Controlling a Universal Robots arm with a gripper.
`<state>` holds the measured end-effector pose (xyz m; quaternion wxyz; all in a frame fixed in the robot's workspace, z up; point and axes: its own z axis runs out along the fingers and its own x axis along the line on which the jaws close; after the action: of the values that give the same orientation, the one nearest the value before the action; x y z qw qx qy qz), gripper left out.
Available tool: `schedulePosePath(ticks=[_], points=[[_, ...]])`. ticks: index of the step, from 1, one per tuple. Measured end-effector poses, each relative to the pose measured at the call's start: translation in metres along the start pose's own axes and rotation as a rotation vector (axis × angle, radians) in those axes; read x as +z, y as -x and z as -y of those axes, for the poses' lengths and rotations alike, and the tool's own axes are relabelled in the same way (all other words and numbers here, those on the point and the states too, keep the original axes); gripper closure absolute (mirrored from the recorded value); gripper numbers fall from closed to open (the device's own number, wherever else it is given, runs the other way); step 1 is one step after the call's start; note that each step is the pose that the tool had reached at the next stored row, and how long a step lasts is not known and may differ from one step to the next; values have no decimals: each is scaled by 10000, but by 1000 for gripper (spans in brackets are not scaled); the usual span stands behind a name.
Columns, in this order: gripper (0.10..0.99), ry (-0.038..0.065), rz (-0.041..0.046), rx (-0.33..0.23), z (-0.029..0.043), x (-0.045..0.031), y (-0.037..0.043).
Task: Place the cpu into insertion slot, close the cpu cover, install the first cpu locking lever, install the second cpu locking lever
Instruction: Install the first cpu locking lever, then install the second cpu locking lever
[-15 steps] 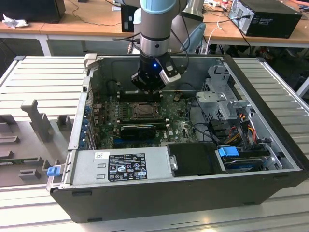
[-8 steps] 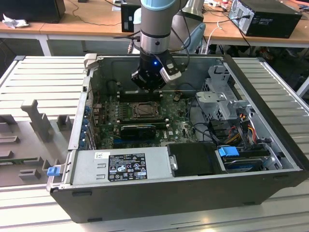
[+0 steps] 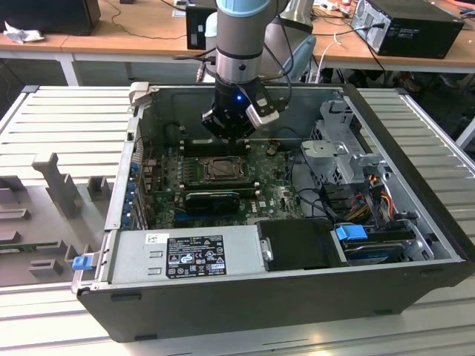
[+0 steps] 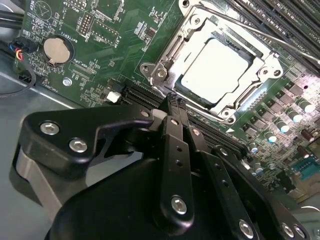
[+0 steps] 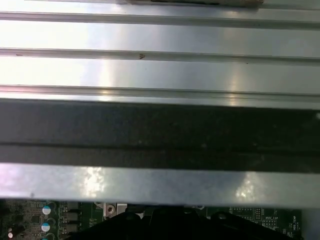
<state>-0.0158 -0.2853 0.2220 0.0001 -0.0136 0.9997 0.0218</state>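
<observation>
The cpu (image 4: 215,70) lies flat in the insertion slot (image 4: 187,95) on the green motherboard (image 4: 115,40), silvery top up. The cpu cover (image 4: 260,75) is down around it, its square cut-out framing the chip. So placing and covering look done, and the step in hand appears to be the locking levers. One thin lever (image 4: 250,27) runs along the far side of the cover, toward the memory slots (image 4: 295,25); whether it is hooked cannot be told.

The gripper (image 4: 171,100) hangs just beside the corner of the cover, close to a long memory slot. Its two black fingers (image 4: 175,125) are pressed together with nothing between them. In the exterior view the gripper (image 3: 230,132) stands over the board inside the open computer case (image 3: 386,222), just behind the slot (image 3: 221,169).

As a judgement, a lever calls for a narrow tip pressing sideways and down, which the closed fingers suit.

Room is tight. The cover's screws and a long black connector (image 4: 145,95) lie right beside the fingertips. In the first wrist view, the case wall (image 5: 160,130) rises close by the board. The drive cage (image 3: 338,148) stands well apart from the slot.
</observation>
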Motion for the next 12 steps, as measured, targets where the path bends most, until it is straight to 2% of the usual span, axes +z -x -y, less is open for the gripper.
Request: schedulePosePath(ticks=[7,10,12], points=[[980,-3,-2,1,37,-9,0],[980,0,0,0,33,-89,0],[980,-1,-1,0,29,-177,0]])
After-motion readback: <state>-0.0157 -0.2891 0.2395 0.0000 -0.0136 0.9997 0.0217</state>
